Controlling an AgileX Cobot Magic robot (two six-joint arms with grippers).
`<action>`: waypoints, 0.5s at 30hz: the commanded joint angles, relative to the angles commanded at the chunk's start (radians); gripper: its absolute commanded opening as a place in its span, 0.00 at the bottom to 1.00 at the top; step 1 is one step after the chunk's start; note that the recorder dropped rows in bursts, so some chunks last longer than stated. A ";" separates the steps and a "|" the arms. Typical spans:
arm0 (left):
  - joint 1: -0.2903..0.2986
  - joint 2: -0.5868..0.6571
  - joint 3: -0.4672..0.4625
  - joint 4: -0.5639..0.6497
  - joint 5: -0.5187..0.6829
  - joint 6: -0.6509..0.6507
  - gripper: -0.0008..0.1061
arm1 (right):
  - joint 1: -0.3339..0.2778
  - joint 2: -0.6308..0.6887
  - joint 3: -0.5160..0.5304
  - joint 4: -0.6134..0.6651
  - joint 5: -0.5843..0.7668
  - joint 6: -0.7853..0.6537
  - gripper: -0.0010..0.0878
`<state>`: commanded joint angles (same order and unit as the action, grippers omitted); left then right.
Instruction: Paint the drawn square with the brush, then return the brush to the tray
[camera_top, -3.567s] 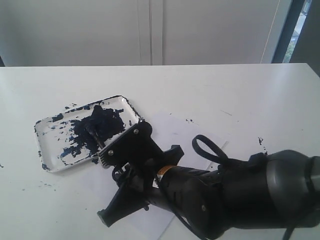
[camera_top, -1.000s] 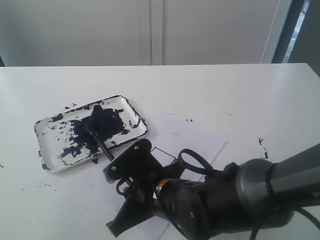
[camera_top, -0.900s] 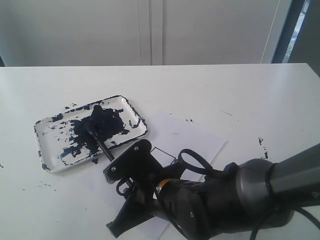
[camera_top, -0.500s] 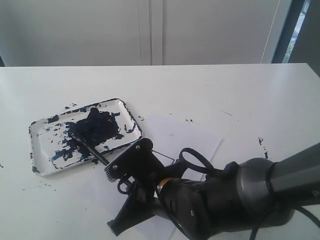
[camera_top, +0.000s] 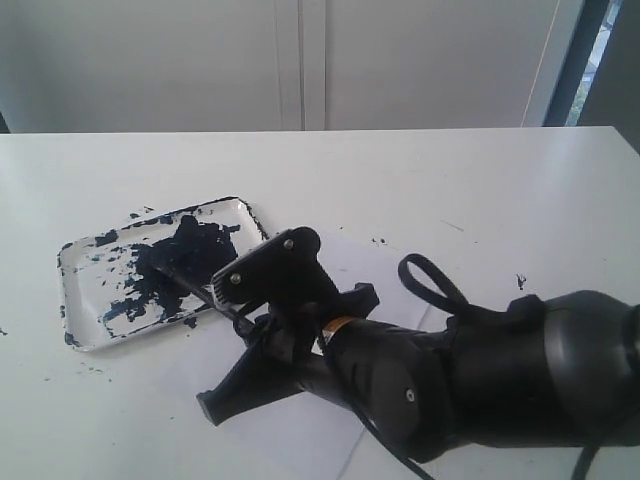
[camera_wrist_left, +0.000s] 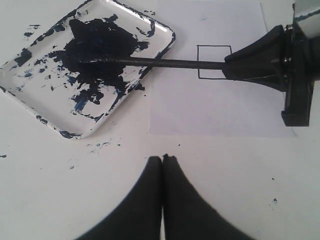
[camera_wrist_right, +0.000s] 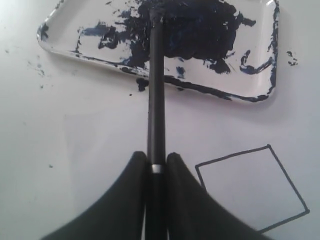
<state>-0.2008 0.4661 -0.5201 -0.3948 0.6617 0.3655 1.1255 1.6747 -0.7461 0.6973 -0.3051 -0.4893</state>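
Observation:
My right gripper (camera_wrist_right: 156, 160) is shut on the brush (camera_wrist_right: 156, 90), holding its black handle just behind a silver band. The brush (camera_top: 200, 290) reaches across the tray's rim, and its tip lies in the dark blue paint blob in the tray (camera_top: 85, 290). In the left wrist view the brush (camera_wrist_left: 165, 62) runs from the tray (camera_wrist_left: 47, 97) across the drawn square (camera_wrist_left: 214, 54) to the right gripper (camera_wrist_left: 227, 64). The square (camera_wrist_right: 250, 187) is outlined only, white inside. The right arm hides it in the exterior view. My left gripper (camera_wrist_left: 162, 159) is shut and empty, over bare table.
The white paper sheet (camera_wrist_left: 215, 105) carrying the square lies beside the tray, its corner (camera_top: 375, 262) showing behind the right arm. Paint specks dot the table (camera_top: 520, 282) and the area by the tray (camera_wrist_left: 100, 146). The right arm fills the lower right of the exterior view.
The tray has slid to the left. The right gripper has risen and moved towards the tray, still holding the brush with its tip in the paint.

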 joint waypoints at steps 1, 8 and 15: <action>0.000 0.000 0.000 0.000 0.002 0.000 0.01 | 0.000 -0.007 0.000 0.013 0.002 0.000 0.01; 0.000 0.000 0.000 0.000 0.002 0.000 0.01 | 0.000 -0.039 0.000 0.096 0.039 -0.002 0.01; 0.000 0.000 0.000 0.000 0.002 0.000 0.01 | 0.000 -0.045 0.000 0.124 0.079 -0.002 0.01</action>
<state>-0.2008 0.4661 -0.5201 -0.3948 0.6641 0.3655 1.1255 1.6299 -0.7461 0.8216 -0.2259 -0.4912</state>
